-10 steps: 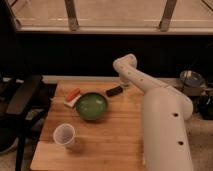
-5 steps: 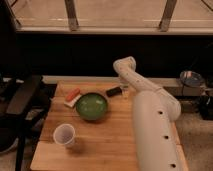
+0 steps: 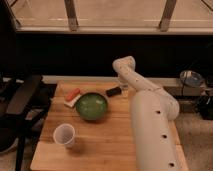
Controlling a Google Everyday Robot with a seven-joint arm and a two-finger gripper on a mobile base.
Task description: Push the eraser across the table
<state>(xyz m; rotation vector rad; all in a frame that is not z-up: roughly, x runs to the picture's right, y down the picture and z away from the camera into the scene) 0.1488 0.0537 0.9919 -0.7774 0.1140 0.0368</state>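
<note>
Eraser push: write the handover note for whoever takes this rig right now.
The end effector is low at the far side of the table, just right of the eraser. Contact cannot be told.
The eraser lies near the far edge, behind and right of the green bowl, close to its rim.
A white cup stands at the near left.
Done: the end effector is in place beside the eraser.
Left: the push across the table, probably leftward. Watch the bowl.
</note>
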